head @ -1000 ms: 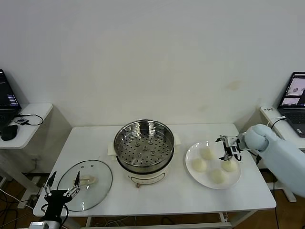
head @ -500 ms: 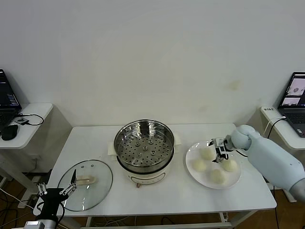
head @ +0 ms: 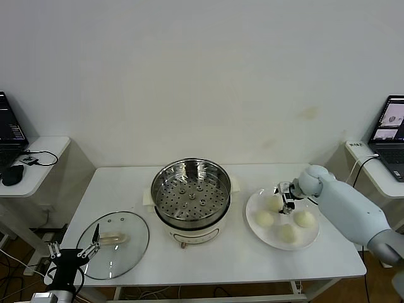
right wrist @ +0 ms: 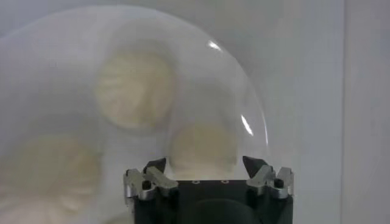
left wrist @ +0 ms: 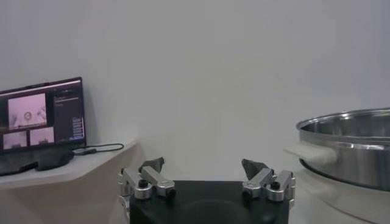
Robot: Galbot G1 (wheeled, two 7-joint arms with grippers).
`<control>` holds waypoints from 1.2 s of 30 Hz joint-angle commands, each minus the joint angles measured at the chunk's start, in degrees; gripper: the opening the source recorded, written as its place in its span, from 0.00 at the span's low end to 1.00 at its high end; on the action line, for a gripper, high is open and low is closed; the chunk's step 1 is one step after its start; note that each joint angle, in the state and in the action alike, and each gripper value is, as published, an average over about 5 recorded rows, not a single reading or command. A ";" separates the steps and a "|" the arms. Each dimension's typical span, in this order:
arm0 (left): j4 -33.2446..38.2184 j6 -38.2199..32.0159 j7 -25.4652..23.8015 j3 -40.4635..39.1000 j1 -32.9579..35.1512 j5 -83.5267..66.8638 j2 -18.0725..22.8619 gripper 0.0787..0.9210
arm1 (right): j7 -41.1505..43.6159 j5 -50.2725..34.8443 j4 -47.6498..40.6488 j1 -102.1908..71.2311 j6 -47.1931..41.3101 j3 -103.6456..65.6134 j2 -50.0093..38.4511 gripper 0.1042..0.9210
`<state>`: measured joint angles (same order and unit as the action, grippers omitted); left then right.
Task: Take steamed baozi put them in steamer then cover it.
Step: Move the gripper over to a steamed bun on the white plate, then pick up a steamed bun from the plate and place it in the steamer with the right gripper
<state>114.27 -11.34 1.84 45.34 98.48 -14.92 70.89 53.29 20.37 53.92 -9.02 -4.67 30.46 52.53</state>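
Observation:
The steamer [head: 191,192], a shiny perforated basket on a white pot base, stands mid-table and holds nothing; its rim also shows in the left wrist view as the steamer [left wrist: 348,145]. Four cream-white baozi lie on a white plate [head: 253,207] to its right. My right gripper [head: 286,202] hangs low over the plate's far part, beside the far baozi [head: 273,202]. In the right wrist view my right gripper [right wrist: 205,164] straddles one baozi [right wrist: 203,148], fingertips still apart with slim gaps either side. My left gripper [head: 74,252] waits open at the table's front left corner.
A glass lid [head: 113,243] with a cream handle lies flat at the front left, next to my left gripper [left wrist: 203,167]. Side tables with laptops [head: 394,129] flank the table; one laptop [left wrist: 42,122] shows in the left wrist view.
My right gripper has moved left across the plate, from the right-hand baozi to the far one, and its jaws have narrowed. The left arm rose slightly, then stayed.

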 commanded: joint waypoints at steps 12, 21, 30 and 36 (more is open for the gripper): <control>0.38 -0.23 -0.01 0.20 0.35 0.09 0.22 0.88 | 0.36 -0.70 -1.45 0.85 -0.31 0.99 1.31 0.65; 0.77 -0.24 -0.02 0.18 0.50 0.05 0.26 0.88 | 2.33 -5.83 4.93 4.20 -1.39 5.16 -2.87 0.63; 0.54 0.41 0.41 -0.47 0.22 -0.82 0.09 0.88 | 2.98 -19.51 19.58 15.96 -3.47 15.38 -14.47 0.64; 0.96 2.31 0.59 -1.50 0.05 -4.19 -0.29 0.88 | 3.02 -26.94 24.00 26.13 -3.67 20.30 -16.72 0.64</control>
<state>115.27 -10.13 2.28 44.18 98.55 -17.11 70.61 56.03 0.85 71.75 9.02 -7.80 45.94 40.79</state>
